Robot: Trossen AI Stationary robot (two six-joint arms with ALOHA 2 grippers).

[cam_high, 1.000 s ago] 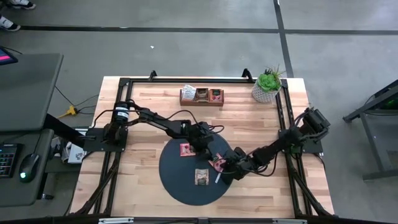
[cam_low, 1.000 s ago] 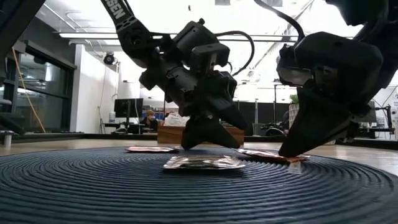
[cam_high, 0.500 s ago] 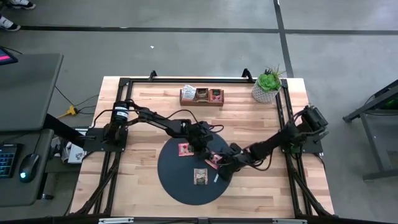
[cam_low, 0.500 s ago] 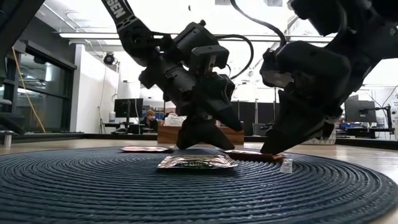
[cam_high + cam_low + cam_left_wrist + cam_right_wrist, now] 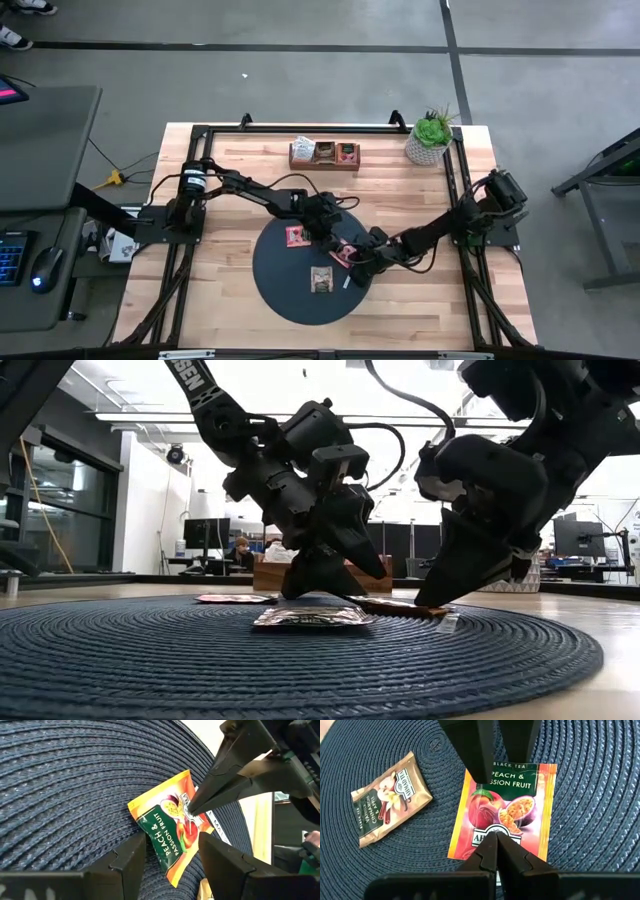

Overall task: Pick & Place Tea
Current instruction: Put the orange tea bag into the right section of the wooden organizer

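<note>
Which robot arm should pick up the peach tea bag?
Probably the left: left gripper is open astride the peach sachet. Right gripper is shut, only pressing its tips on it.

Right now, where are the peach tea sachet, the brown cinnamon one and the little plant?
peach and passion fruit sachet (image 5: 502, 815): right wrist view, on its printed fruit picture.
vanilla cinnamon sachet (image 5: 390, 797): right wrist view, middle of its brown face.
potted plant (image 5: 431, 130): high view, on its green leaves.
</note>
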